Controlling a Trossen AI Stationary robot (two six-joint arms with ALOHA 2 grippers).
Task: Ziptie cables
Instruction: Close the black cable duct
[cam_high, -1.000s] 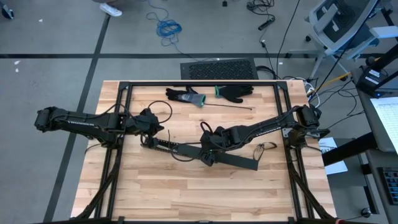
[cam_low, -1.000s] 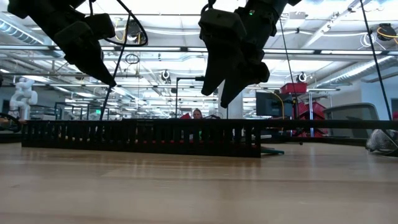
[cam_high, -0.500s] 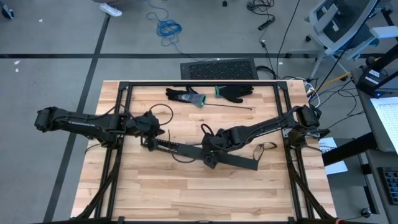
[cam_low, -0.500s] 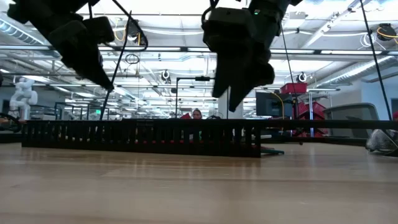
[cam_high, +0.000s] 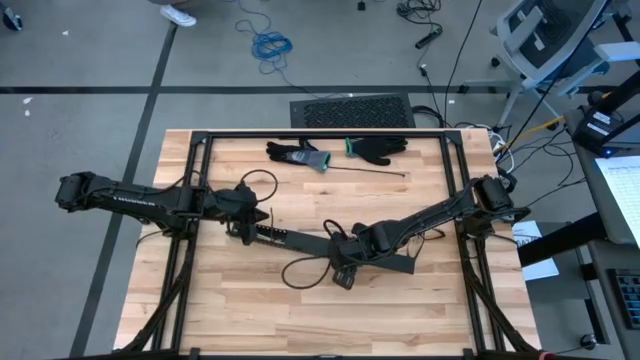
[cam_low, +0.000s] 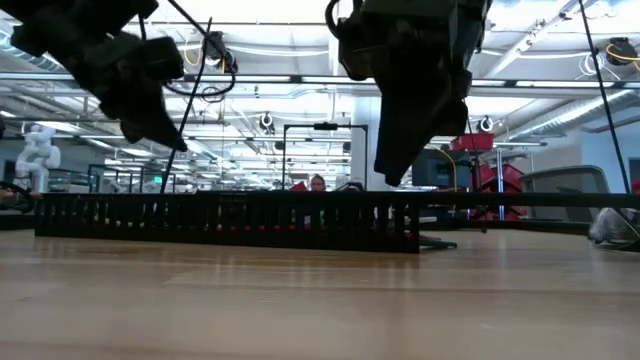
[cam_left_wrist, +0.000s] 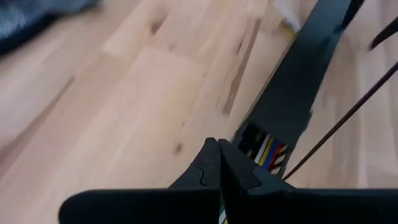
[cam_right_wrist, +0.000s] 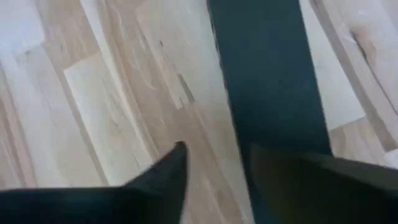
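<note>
The cables are lying inside the long black duct across the middle of the table. The left gripper, fingers pressed together with nothing visible between them, is hovering over the duct's left end. The right gripper, fingers parted and empty, is hanging just beside the duct's right half. Judging by this, no tie is in hand; working the one standing up from the duct comes next

- Left arm reaches in from 9 o'clock, stretched nearly level toward centre; its end effector points toward 3 o'clock, fingers pressed together.
- Right arm comes from 3 o'clock, angled toward 7 o'clock; its end effector has fingers spread apart.
</note>
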